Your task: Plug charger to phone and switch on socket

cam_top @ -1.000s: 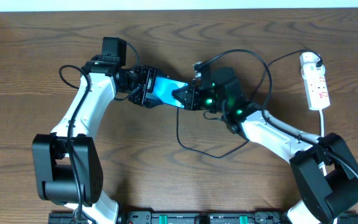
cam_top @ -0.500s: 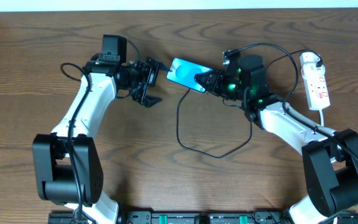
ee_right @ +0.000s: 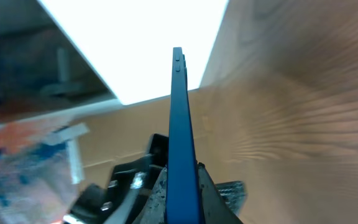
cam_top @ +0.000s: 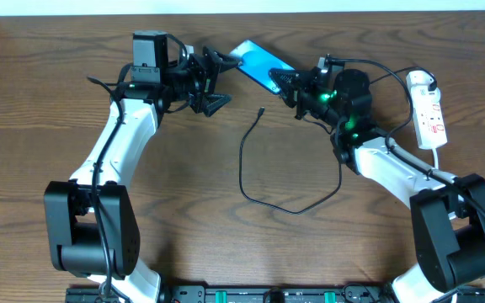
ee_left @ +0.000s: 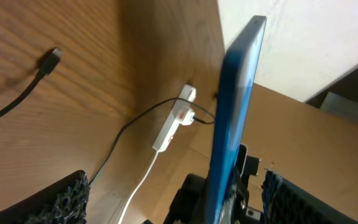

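Note:
The phone [cam_top: 258, 61] shows its bright blue screen, raised near the table's back edge. My right gripper [cam_top: 285, 80] is shut on its right end; in the right wrist view the phone [ee_right: 178, 118] stands edge-on between the fingers [ee_right: 160, 196]. My left gripper [cam_top: 220, 81] is open just left of the phone, without touching it; its dark fingers [ee_left: 67, 199] flank the phone's edge [ee_left: 235, 106] with wide gaps. The charger's black connector tip [cam_top: 262, 110] lies free on the wood, and its thin cable [cam_top: 293, 210] loops toward the white socket [cam_top: 428, 114] at the right.
The wooden table ends at a pale wall edge [cam_top: 352, 7] just behind the phone. The socket [ee_left: 174, 119], with a white plug in it and a white lead, shows in the left wrist view. Both arms' bases [cam_top: 91, 231] stand at the front.
The left gripper has let go of the phone, opened and swung toward the back edge. The right gripper has carried the phone up and back to the right. The connector tip stays on the table.

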`<action>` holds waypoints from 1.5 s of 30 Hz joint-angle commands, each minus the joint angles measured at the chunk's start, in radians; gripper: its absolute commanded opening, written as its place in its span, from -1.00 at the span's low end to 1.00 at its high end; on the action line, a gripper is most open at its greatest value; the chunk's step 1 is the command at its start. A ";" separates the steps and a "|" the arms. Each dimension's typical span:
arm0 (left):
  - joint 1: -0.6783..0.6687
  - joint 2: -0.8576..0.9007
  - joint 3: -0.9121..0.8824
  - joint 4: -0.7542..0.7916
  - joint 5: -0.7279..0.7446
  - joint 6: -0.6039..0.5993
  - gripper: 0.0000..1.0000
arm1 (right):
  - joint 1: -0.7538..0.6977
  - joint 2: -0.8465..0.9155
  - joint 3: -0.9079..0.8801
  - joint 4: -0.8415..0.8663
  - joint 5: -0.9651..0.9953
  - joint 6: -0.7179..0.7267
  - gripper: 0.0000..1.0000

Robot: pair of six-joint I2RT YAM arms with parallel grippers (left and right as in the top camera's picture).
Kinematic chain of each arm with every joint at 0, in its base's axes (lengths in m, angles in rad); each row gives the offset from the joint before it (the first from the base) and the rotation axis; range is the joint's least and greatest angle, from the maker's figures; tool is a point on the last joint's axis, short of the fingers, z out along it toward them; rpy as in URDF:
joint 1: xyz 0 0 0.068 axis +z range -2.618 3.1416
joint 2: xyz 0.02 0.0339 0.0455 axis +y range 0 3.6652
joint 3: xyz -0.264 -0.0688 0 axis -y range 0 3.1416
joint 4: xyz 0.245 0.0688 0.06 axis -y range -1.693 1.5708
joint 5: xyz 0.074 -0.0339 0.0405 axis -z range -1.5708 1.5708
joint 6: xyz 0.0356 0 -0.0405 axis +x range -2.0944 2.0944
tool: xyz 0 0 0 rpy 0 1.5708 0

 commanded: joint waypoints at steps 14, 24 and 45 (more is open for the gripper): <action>-0.021 -0.005 0.009 0.137 0.044 -0.063 0.57 | 0.114 -0.008 0.016 0.046 0.075 0.160 -0.97; -0.049 -0.005 0.009 0.143 0.003 -0.068 0.37 | 0.116 -0.008 0.016 0.061 0.077 0.225 -0.97; -0.055 -0.005 0.009 0.200 -0.004 -0.105 -0.59 | 0.129 -0.008 0.016 0.040 0.085 0.259 -0.97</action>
